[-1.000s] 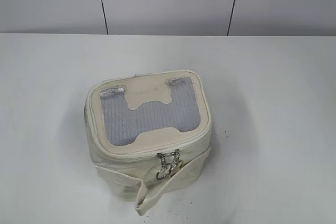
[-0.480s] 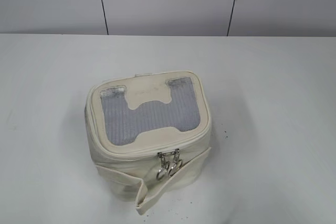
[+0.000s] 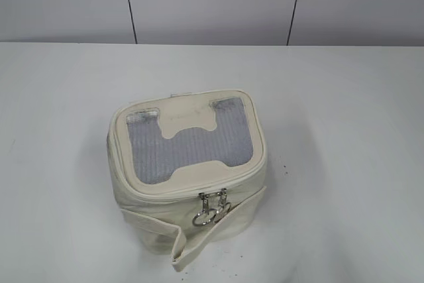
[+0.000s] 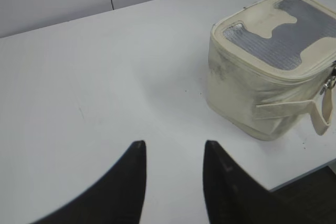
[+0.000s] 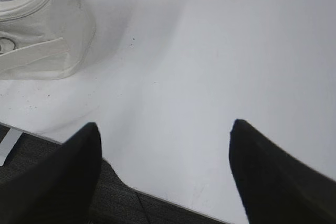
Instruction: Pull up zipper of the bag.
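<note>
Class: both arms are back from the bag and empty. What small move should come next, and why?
Probably bring the right end effector toward the ring pulls on the bag's front. Both end effectors are open over the bare table, holding nothing, the left end effector too. The zipper sliders sit together at the lid's front edge.

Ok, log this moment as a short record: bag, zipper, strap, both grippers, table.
bag: cream-white, boxy, upright on the table, cream top with grey H-shaped mesh window
zipper sliders: two silver sliders side by side at the front of the lid rim, ring pulls hanging down
strap: loose, wrapped round the body, end curling at the front
left gripper: open, empty, clear of the bag
right gripper: open wide, empty, near the table edge
table: white
</note>
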You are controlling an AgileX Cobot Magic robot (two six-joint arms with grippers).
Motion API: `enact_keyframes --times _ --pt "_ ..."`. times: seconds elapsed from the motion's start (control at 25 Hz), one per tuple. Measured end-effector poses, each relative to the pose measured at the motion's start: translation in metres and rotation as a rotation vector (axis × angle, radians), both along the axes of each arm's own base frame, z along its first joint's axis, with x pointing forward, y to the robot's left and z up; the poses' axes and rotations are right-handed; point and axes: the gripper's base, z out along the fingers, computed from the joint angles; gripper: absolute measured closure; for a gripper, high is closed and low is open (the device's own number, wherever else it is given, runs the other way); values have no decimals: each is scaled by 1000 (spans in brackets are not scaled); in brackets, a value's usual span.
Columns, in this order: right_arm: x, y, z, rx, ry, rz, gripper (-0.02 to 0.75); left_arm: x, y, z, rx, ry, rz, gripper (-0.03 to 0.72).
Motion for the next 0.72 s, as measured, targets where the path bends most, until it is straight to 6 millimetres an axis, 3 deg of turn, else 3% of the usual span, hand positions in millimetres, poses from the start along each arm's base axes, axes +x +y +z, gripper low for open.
enact_keyframes --times 0.72 --pt "0 0 0 -1 -3 -6 151 0 0 0 0 0 5 403"
